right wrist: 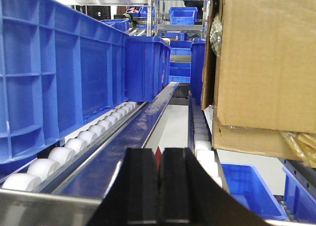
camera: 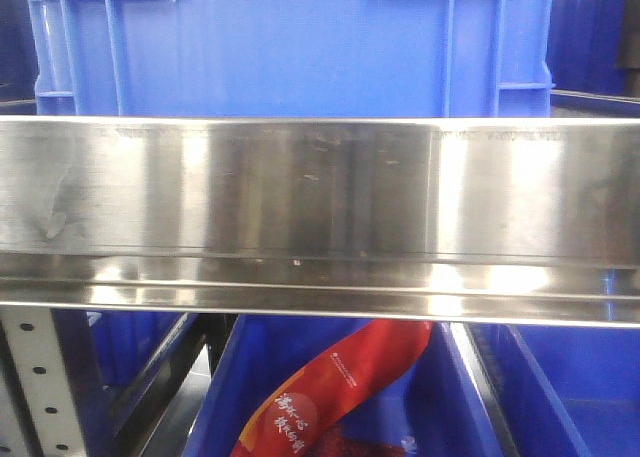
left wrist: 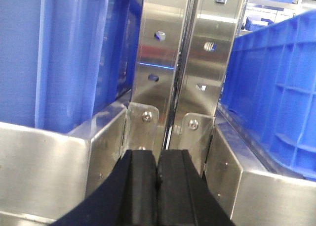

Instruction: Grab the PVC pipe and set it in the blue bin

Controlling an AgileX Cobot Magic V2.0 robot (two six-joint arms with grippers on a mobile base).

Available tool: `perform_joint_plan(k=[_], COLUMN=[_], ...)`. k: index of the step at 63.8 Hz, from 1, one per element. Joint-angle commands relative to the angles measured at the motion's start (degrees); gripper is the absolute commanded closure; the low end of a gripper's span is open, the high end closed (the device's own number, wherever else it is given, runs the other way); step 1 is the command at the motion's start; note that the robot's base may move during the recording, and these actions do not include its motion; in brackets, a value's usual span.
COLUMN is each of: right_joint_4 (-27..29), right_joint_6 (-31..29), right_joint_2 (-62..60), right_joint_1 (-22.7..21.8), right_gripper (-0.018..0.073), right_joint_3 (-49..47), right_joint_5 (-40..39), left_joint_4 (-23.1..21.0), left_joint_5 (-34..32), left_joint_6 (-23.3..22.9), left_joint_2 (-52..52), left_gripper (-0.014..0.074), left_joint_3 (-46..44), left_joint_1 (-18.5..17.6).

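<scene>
The PVC pipe is out of view in every frame. A large blue bin (camera: 290, 47) stands on the shelf above a steel rail (camera: 320, 207) in the front view. My left gripper (left wrist: 158, 154) is shut with nothing between its black pads, facing a steel upright (left wrist: 175, 63) between two blue bins. My right gripper (right wrist: 159, 152) is also shut and empty, pointing along a roller lane (right wrist: 94, 132) beside a long blue bin (right wrist: 59, 82).
Below the rail a lower blue bin (camera: 470, 397) holds a red bag (camera: 330, 397). A cardboard box (right wrist: 266, 63) sits on the right roller lane. Another blue bin (right wrist: 247, 186) lies below right. A blue bin wall (left wrist: 276, 87) stands close on the left gripper's right.
</scene>
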Motion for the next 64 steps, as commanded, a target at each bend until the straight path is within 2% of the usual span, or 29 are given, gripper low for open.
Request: perform_joint_plan(k=[1,16,22,64], right_joint_4=[0.05,0.05,0.05,0.05], right_joint_6=[-0.15,-0.15,-0.15,-0.15], right_joint_2=[-0.16,-0.16,-0.16,-0.16], right_joint_1=[-0.34,-0.34,-0.34,-0.34], right_gripper=[0.0728,0.0728,0.0728,0.0728], right_joint_3=[0.08,0.08,0.08,0.08], right_joint_5=[-1.29,-1.29,-1.29,-1.29], left_joint_4=[-0.57,-1.24,-2.94,-2.93], left_joint_5=[-1.39,-1.4,-1.48,-2.51], left_joint_6=[0.08,7.5,7.5,7.5], left_joint_2=[-0.4,-0.4,-0.4,-0.4], left_gripper=[0.0707,0.0707,0.0707,0.0707], left_joint_3=[0.17,0.17,0.17,0.17], left_joint_1=[-0.08,-0.08,-0.08,-0.08])
